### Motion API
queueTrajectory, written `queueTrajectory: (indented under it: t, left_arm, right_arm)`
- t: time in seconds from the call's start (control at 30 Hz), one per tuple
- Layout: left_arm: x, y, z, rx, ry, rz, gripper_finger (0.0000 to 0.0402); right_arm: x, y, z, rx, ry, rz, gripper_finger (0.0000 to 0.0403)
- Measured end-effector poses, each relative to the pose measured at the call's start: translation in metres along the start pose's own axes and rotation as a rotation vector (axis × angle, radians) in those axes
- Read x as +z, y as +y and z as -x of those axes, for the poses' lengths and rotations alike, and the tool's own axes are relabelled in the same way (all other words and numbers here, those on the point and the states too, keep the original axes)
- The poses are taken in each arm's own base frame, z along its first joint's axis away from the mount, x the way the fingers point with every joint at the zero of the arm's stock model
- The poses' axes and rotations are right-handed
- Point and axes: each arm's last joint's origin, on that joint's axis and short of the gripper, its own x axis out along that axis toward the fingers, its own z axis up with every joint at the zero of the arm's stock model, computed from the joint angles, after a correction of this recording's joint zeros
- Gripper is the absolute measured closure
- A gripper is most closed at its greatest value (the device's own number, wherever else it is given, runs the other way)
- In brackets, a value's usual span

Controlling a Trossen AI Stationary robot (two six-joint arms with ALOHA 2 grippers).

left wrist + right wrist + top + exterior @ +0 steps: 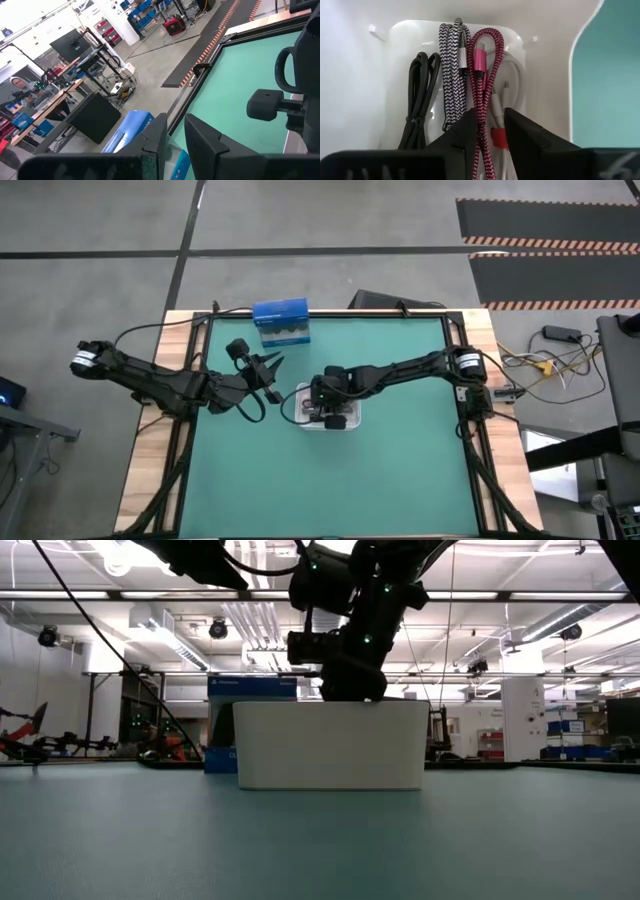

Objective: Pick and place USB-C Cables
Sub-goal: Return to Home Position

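Bin [330,745], white and open-topped, stands near the middle of a green tabletop [400,470]. Four bundled cables lie side by side on its floor: black cable [417,95], grey cable [452,65], magenta cable [482,100] and white cable [506,92], the white one partly under the magenta. No cable shows outside the bin, so the placing looks finished and the arms need only pull away.

Right claw [491,117] hangs just inside the bin's top, pointing down. Its fingers are a little apart and grip nothing, and the magenta cable shows in the narrow gap between them. Left claw [268,366] waits above the tabletop, between the bin and a blue box [281,321]. Its fingers are also slightly apart and hold nothing.

Risk lies in the right claw's exit. With so small a gap over the magenta cable, a fingertip could snag a loop or its tie on the way up and drag the bundle over the rim. A sideways pull before the fingers clear the wall could nudge or tip the bin. The two claws are near each other, so arms retreating together could brush.
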Motion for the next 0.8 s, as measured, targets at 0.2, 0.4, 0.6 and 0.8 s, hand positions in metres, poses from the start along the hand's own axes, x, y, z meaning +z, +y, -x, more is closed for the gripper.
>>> queueTrajectory:
  t: [0.2, 0.4, 0.6, 0.8]
  left_arm:
    - [0.0, 0.0, 0.0, 0.0, 0.0, 0.0, 0.0349]
    - [0.0, 0.0, 0.0, 0.0, 0.0, 0.0, 0.0349]
    - [0.0, 0.0, 0.0, -0.001, 0.0, -0.001, 0.0349]
    - [0.0, -0.002, 0.003, -0.013, -0.006, -0.004, 0.0349]
  right_arm:
    - [0.005, -0.002, 0.019, -0.003, -0.046, -0.02, 0.0306]
    - [0.007, -0.001, 0.035, 0.004, -0.076, -0.043, 0.0307]
    - [0.01, 0.007, 0.055, 0.016, -0.122, -0.011, 0.0316]
    - [0.008, 0.013, 0.066, 0.022, -0.178, 0.02, 0.0325]
